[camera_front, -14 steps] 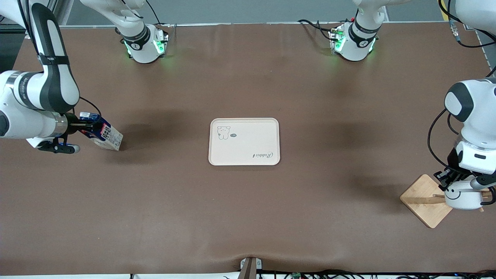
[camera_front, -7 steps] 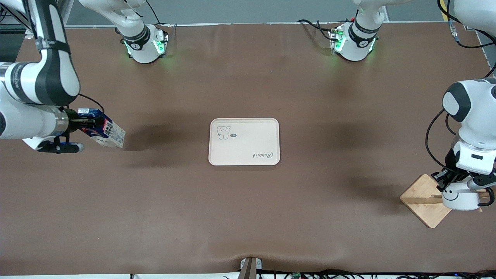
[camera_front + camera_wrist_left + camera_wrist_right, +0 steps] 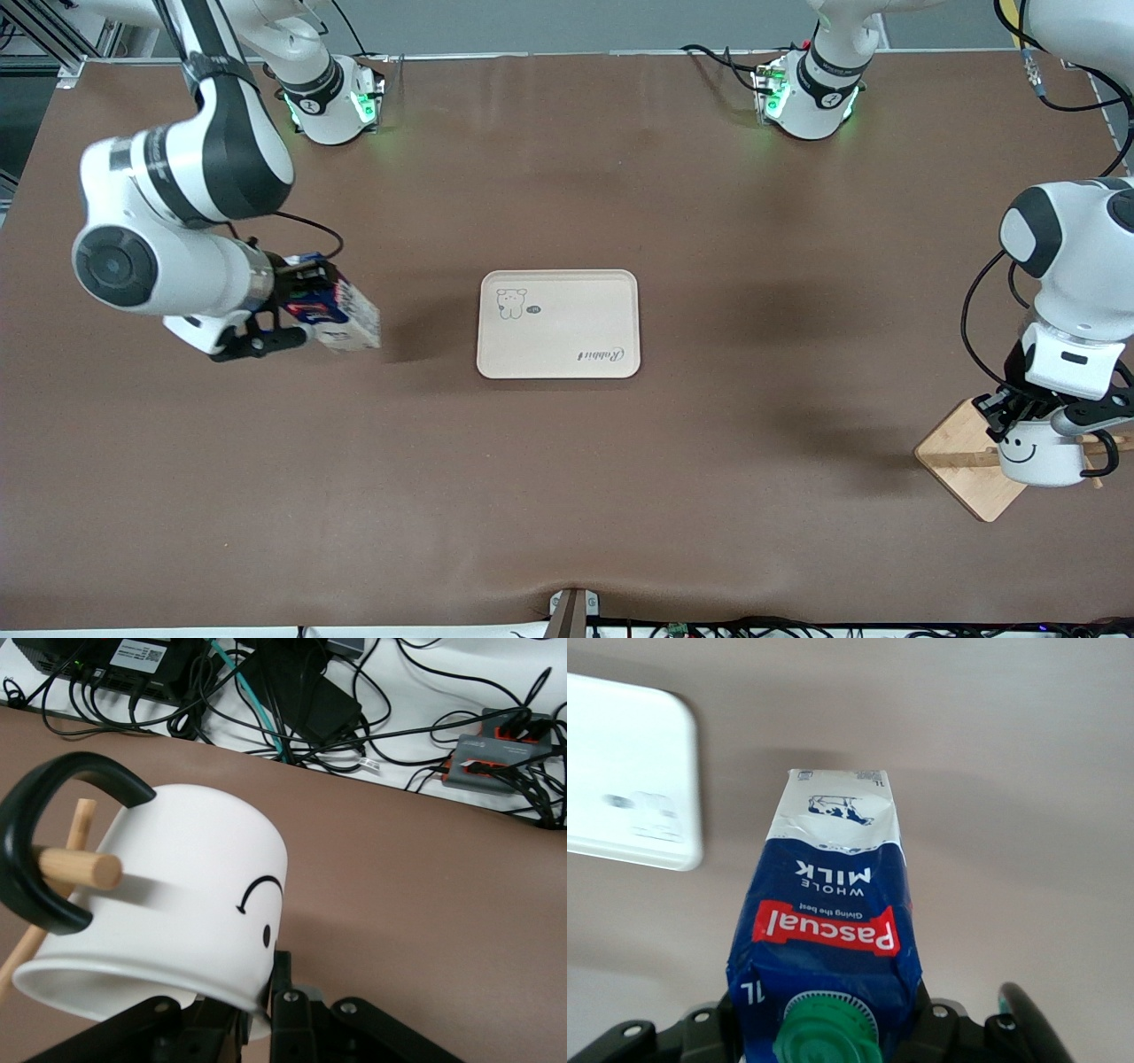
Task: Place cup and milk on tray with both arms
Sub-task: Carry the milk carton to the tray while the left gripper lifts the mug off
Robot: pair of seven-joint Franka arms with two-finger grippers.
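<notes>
Where the right gripper's [image 3: 297, 312] fingers clamp the small dark-blue gable-top milk carton [image 3: 337, 315], the arm's wrist hides most of the grip in the front view, and only the carton's blue shoulder and pale lower end poke out toward the tray. The right wrist view fills that in: the milk carton [image 3: 826, 935] sits squeezed between the dark fingers [image 3: 943, 1032], its round green cap [image 3: 828, 1038] nearest the camera, a red "Pascual" band and "WHOLE MILK" lettering on the blue, and a printed cow on the pale part. The carton is held tilted, up off the brown tabletop [image 3: 567, 496], beside the flat cream rectangular tray [image 3: 558, 324] toward the right arm's end; a rounded tray corner [image 3: 633, 780] shows in that wrist view too.

The left gripper's [image 3: 1019, 416] fingers pinch the rim of the small white mug [image 3: 1038, 450] over the square wooden stand base [image 3: 961, 461] near the left arm's end. From the front, the black smiley face shows, while the black loop handle is partly cut off by the gripper. The left wrist view shows the mug [image 3: 168, 904] tipped on its side, its handle [image 3: 49, 846] threaded on a wooden peg [image 3: 80, 868], with dark fingers [image 3: 283, 1001] closed on the rim wall. The tray holds neither item.
</notes>
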